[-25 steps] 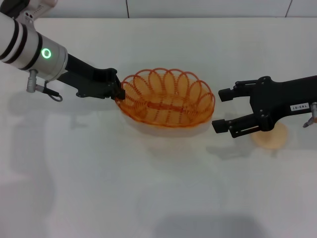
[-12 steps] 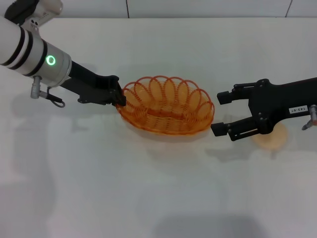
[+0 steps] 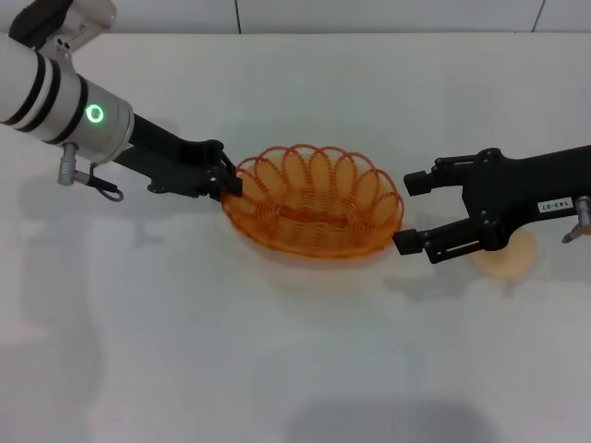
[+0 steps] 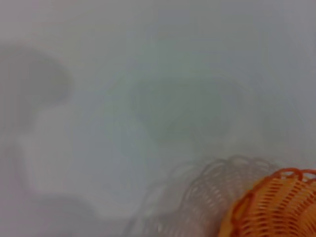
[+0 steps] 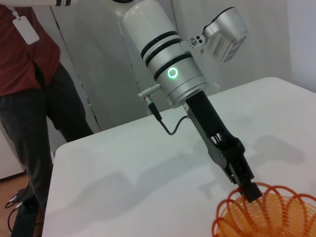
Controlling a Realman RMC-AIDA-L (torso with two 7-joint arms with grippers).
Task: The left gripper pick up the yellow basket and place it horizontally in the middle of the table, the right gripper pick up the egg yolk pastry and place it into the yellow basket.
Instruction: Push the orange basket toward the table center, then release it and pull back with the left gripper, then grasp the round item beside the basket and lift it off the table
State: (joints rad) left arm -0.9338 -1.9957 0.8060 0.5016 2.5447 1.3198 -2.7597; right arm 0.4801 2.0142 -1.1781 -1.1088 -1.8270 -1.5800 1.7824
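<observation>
Two arms share the job — the left gripper (image 3: 226,181) pinches the yellow basket (image 3: 312,200) by its left rim, so it sits flat mid-table (image 3: 277,369). Just right of it, the right gripper (image 3: 404,212) waits with fingers spread wide, above the egg yolk pastry (image 3: 506,261) — ready to grab it.

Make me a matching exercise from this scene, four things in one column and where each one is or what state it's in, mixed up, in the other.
Things:
1. left hand
2. right hand
3. basket
4. pastry

Places or states:
A. lies on the table, partly hidden under the black arm
B. shut on the basket's rim at its left end
C. open, just beside the basket's right end
D. in the middle of the table, held at one end

Pairs: 1-B, 2-C, 3-D, 4-A
</observation>
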